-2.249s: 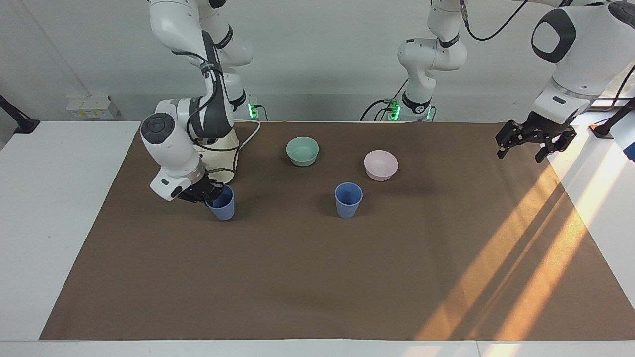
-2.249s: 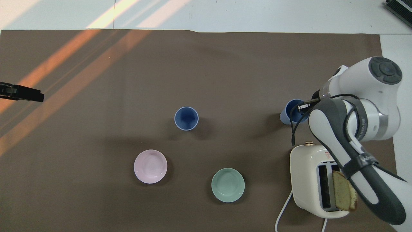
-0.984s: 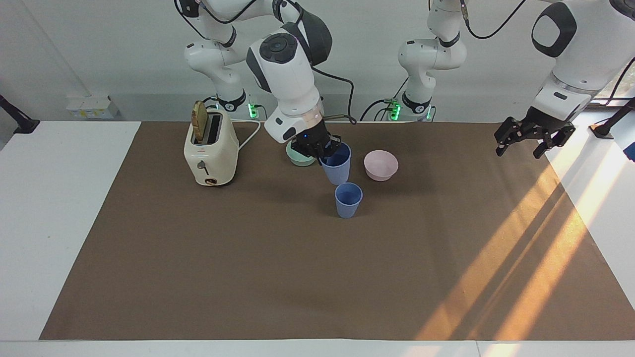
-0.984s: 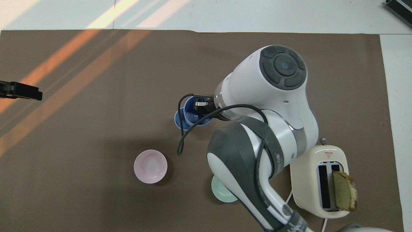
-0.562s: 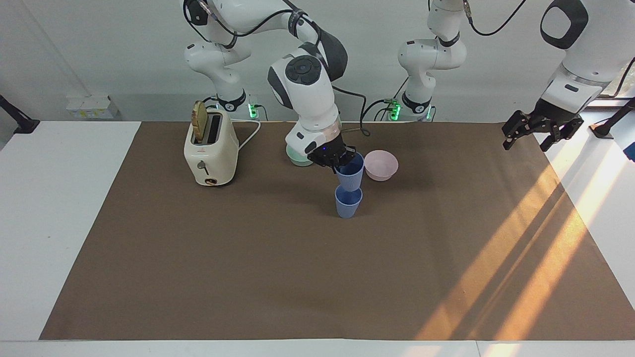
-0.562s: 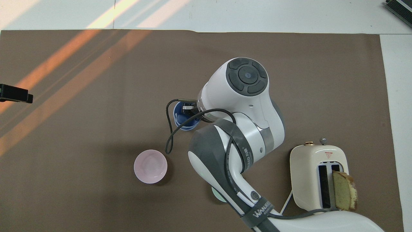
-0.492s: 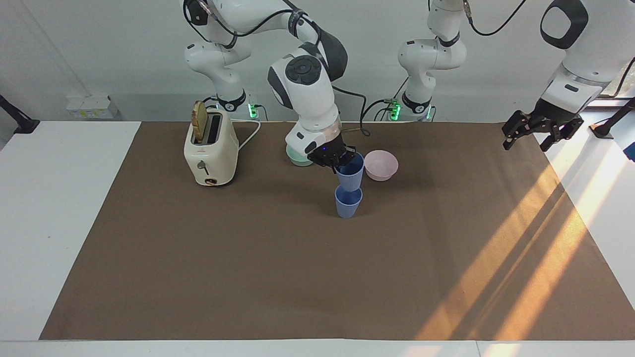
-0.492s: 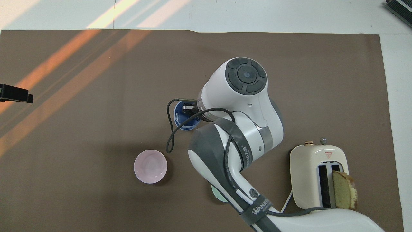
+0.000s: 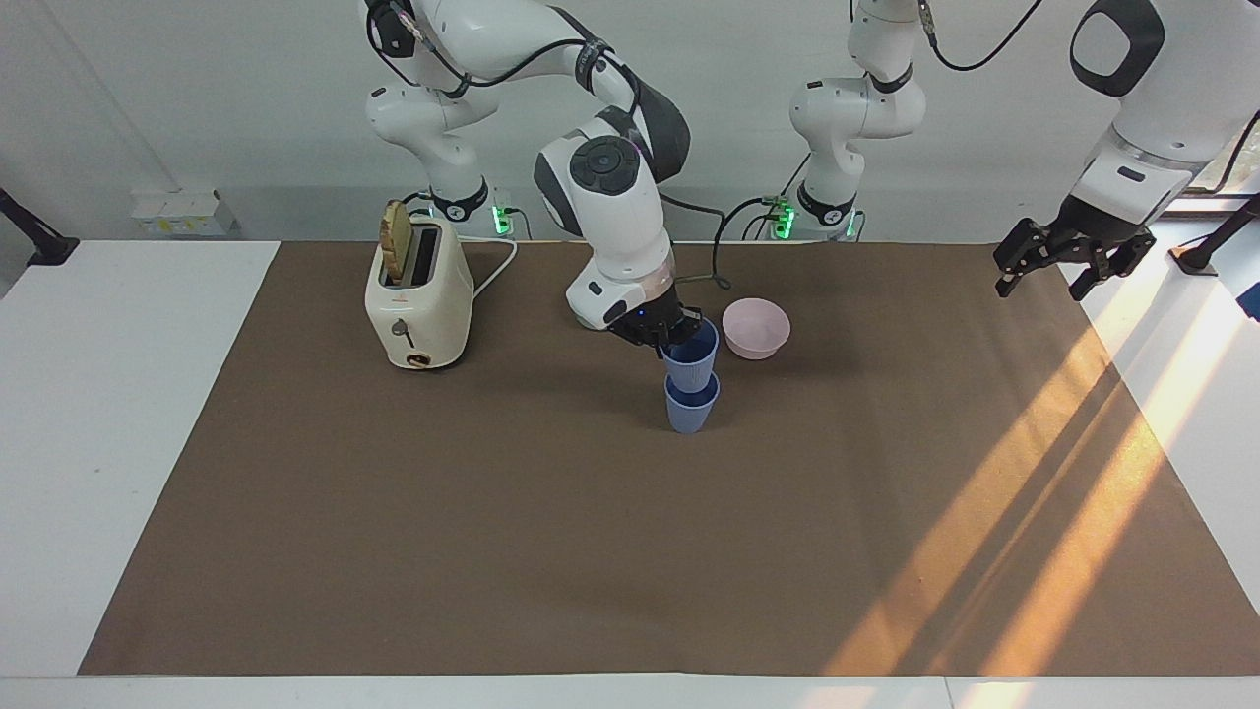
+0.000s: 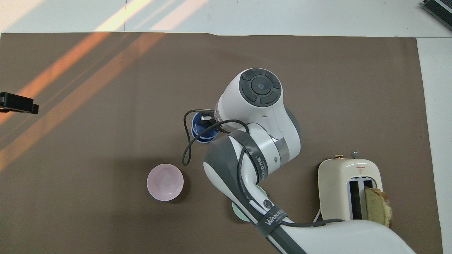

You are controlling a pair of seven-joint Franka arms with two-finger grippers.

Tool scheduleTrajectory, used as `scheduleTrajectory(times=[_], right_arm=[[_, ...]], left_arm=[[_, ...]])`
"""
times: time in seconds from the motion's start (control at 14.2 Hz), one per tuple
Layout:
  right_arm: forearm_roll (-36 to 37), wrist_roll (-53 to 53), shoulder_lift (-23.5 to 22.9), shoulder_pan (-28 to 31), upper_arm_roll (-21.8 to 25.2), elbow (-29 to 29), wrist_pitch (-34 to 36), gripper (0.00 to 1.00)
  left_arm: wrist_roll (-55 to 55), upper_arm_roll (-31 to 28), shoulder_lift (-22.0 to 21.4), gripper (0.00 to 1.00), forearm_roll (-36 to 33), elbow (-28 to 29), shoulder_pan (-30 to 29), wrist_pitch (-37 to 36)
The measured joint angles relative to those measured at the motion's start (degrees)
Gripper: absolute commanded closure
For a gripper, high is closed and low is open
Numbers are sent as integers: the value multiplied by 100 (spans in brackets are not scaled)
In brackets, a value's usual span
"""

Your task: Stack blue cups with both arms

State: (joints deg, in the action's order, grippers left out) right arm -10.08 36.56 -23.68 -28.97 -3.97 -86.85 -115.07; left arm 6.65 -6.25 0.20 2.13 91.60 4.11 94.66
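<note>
Two blue cups stand one in the other in the middle of the brown mat. The lower blue cup [image 9: 691, 412] rests on the mat. The upper blue cup [image 9: 693, 359] sits partly inside it, upright. My right gripper [image 9: 671, 335] is shut on the upper cup's rim, on the side toward the right arm's end of the table. In the overhead view the right gripper [image 10: 207, 121] and its wrist cover part of the blue cups [image 10: 200, 133]. My left gripper [image 9: 1068, 264] hangs open and holds nothing, over the mat's edge at the left arm's end, where the arm waits; only its tip [image 10: 17, 104] shows from above.
A pink bowl [image 9: 756, 327] sits beside the cups, a little nearer to the robots. The right arm hides most of a teal bowl [image 10: 237, 213]. A cream toaster [image 9: 418, 286] with a bread slice [image 10: 378, 208] stands toward the right arm's end of the table.
The right gripper carried its blue cup over the standing cup and lowered it partly into it. The left gripper rose slightly and stayed open.
</note>
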Motion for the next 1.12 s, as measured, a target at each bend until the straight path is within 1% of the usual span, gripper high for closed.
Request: scheduleTrajectory(times=[0.07, 0.49, 0.63, 0.77, 0.91, 0.98, 1.12], right_arm=[[1, 0, -23, -2, -1, 0, -23, 1], [1, 0, -15, -14, 6, 22, -43, 0], [2, 2, 86, 3, 49, 78, 83, 0], [8, 7, 399, 59, 168, 156, 517, 0], [95, -29, 818, 268, 297, 243, 1047, 0], [207, -203, 1024, 444, 333, 284, 1303, 0], [341, -953, 1378, 891, 361, 304, 1781, 0]], left_arm=[[-6, 0, 0, 0, 0, 0, 0, -2], [-10, -2, 0, 0, 0, 0, -3, -3], [-11, -2, 0, 0, 0, 0, -3, -3], [-11, -2, 0, 0, 0, 0, -3, -3], [-11, -2, 0, 0, 0, 0, -3, -3], [-11, -2, 0, 0, 0, 0, -3, -3], [-11, -2, 0, 0, 0, 0, -3, -3]])
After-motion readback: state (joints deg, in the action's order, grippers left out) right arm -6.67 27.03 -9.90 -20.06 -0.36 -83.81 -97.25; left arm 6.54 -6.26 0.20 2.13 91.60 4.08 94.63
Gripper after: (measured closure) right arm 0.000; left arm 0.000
